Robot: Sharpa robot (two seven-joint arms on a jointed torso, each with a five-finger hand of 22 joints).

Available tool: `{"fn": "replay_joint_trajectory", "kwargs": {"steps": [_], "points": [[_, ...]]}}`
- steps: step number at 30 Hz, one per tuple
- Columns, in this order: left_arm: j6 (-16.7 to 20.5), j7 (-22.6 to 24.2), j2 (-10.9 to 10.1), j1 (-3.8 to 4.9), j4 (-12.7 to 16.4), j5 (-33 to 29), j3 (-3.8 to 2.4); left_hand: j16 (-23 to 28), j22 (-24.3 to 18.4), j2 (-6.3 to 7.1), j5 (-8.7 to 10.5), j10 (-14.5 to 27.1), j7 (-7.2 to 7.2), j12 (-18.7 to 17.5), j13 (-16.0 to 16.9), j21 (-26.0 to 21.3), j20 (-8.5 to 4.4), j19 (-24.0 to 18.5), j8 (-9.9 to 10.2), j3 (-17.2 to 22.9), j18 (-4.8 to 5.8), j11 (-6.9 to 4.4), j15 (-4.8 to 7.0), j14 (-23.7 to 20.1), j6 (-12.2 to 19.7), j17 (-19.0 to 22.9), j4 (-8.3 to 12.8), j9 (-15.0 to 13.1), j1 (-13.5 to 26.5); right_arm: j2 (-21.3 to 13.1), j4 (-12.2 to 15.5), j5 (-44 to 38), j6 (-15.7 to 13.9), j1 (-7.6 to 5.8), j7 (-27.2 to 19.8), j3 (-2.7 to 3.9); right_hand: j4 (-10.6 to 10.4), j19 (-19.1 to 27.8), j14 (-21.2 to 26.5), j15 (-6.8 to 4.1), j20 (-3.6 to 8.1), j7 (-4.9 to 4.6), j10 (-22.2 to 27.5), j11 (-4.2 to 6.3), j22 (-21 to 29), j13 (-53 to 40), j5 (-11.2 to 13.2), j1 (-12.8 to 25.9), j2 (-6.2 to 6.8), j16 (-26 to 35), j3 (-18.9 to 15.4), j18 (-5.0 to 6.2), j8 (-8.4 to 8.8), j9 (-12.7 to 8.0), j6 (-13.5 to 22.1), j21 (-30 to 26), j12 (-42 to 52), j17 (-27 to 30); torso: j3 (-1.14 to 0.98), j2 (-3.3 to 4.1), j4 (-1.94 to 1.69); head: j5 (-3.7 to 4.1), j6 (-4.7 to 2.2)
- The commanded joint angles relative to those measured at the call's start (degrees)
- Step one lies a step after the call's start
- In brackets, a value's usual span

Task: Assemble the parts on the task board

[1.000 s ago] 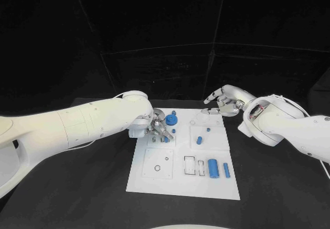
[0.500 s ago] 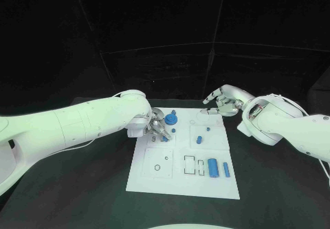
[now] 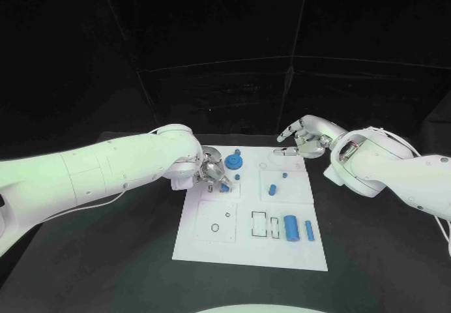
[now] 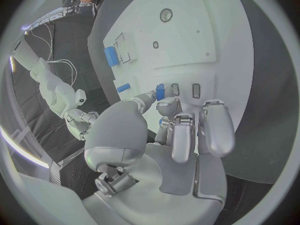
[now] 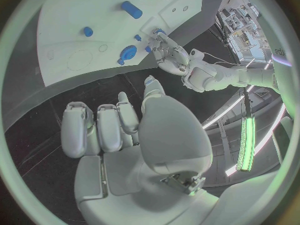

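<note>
1. While your left robot hand [image 3: 213, 172] sits low over the far left part of the task board [image 3: 252, 255], it pinches a small blue peg [image 4: 160, 91] between thumb and fingertip, right by two small slots in the board. If the peg is tilted when you press, it will likely jam at the slot edge or pop out of the pinch.
2. Watch the blue round part [image 3: 233, 160] just beside that hand; a sideways nudge of the fingers could knock it.
3. Your right robot hand [image 3: 304, 139] hovers off the far right corner of the board, above the table [image 3: 113, 261], fingers curled and grasping nothing. Bringing it in now risks crowding the left hand.
4. Leave alone the blue cylinder [image 3: 291, 229] and slim blue bar [image 3: 309, 232] lying near the board's near right; a dragged board would shift them.
</note>
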State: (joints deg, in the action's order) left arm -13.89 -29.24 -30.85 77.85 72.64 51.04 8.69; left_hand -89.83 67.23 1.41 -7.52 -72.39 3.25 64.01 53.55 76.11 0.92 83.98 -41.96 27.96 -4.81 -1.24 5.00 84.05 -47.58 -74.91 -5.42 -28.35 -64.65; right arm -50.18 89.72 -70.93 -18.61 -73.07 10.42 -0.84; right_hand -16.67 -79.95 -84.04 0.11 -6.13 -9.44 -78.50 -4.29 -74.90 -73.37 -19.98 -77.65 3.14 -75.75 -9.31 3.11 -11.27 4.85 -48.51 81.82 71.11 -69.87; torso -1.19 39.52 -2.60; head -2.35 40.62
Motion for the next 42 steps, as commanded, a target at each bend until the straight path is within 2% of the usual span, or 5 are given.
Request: {"fn": "replay_joint_trajectory", "kwargs": {"steps": [1, 14, 35, 38, 42], "points": [[4.7, 1.0, -0.8, 0.1, 1.0, -0.8, -0.01, -0.2, 0.2, 0.11, -0.02, -0.7, -0.18, 0.3, 0.2, 0.0, 0.22, 0.1, -0.4, 10.5, 0.45, -0.08, -0.01, 6.0, 0.2, -15.1, 10.0, -0.1, 0.9, 0.0, -0.1, 0.0, 0.6, -0.13, -0.5, 0.03, 0.0, 0.4, -1.6, -0.26, -0.05, 0.1, 0.5, 0.0, -0.4, 0.1, -0.3, 0.3, -0.17, 0.2, -0.3, 0.44, -0.22, 0.1, 0.2, -0.2, -0.1, 0.1, 0.03, -0.02, -0.11, 0.05, 0.19], [7.4, 0.6, -1.5, -0.14, 1.9, 3.2, 0.07, -0.2, 0.0, 0.23, -0.09, -0.7, -0.23, 0.2, 0.0, -0.2, 0.17, 0.0, -0.6, 11.1, 0.4, -0.14, 0.05, 6.0, 0.2, -15.1, 10.1, -0.3, 1.0, -0.2, -0.1, 0.7, 0.6, -0.12, -1.2, 0.03, 0.0, 0.4, -1.6, -0.25, -0.04, 0.08, 0.6, -0.01, -0.3, 0.2, 0.0, 0.7, -0.54, 0.3, -0.5, 0.47, -0.51, 0.1, 0.4, -0.3, -0.2, 0.1, 0.02, 0.0, -0.11, -0.43, 0.6], [6.1, 0.0, -1.1, -1.48, 0.6, 6.6, 0.42, -0.2, -0.1, 0.16, -0.09, -0.5, -0.2, -0.1, -0.4, -0.2, 0.14, 0.0, -0.7, 11.6, 0.39, -0.13, 0.06, 6.0, 0.3, -15.1, 10.1, -0.3, 1.2, -0.2, -0.2, 1.6, -1.1, -0.12, -2.8, 0.03, 0.1, 1.9, -1.1, -0.27, -0.03, 0.14, 1.7, 0.02, 1.8, 1.5, 0.5, 0.7, -1.41, 2.2, -0.7, 0.96, -1.26, 0.1, 0.5, -1.7, -1.7, 2.3, 0.0, 0.01, -0.06, -0.6, 1.32], [5.8, 0.0, -1.2, -1.53, 0.7, 6.7, 0.47, -0.2, -0.1, 0.16, -0.09, -0.5, -0.2, -0.1, -0.4, -0.2, 0.14, 0.0, -0.7, 11.6, 0.39, -0.13, 0.06, 6.0, 0.3, -15.1, 10.1, -0.3, 1.2, -0.2, -0.3, 2.4, -2.0, -0.12, -3.6, 0.03, 0.2, 4.5, 0.0, -0.37, 0.0, 0.24, 3.9, 0.12, 5.5, 4.1, 0.4, 0.3, -1.63, 5.1, -1.0, 1.79, -2.07, 0.2, 0.4, -4.1, -4.8, 5.6, 0.02, -0.03, -0.05, -0.58, 1.34], [5.3, -0.1, -1.4, -1.55, 0.8, 6.7, 0.5, -0.2, -0.1, 0.17, -0.08, -0.5, -0.2, 0.0, -0.3, -0.2, 0.14, 0.0, -0.7, 11.6, 0.4, -0.13, 0.06, 6.0, 0.3, -15.1, 10.2, -0.4, 1.2, -0.1, -0.7, 5.5, -4.7, -0.12, -6.7, 0.03, 0.2, 14.4, 5.6, -0.12, -0.13, 0.24, 14.5, 0.01, 18.8, 16.4, -0.1, -1.0, -2.16, 18.6, -1.4, 4.6, -3.61, 0.4, 0.4, -14.0, -19.1, 19.9, 0.02, 0.02, -0.03, -0.58, 1.36]]}}
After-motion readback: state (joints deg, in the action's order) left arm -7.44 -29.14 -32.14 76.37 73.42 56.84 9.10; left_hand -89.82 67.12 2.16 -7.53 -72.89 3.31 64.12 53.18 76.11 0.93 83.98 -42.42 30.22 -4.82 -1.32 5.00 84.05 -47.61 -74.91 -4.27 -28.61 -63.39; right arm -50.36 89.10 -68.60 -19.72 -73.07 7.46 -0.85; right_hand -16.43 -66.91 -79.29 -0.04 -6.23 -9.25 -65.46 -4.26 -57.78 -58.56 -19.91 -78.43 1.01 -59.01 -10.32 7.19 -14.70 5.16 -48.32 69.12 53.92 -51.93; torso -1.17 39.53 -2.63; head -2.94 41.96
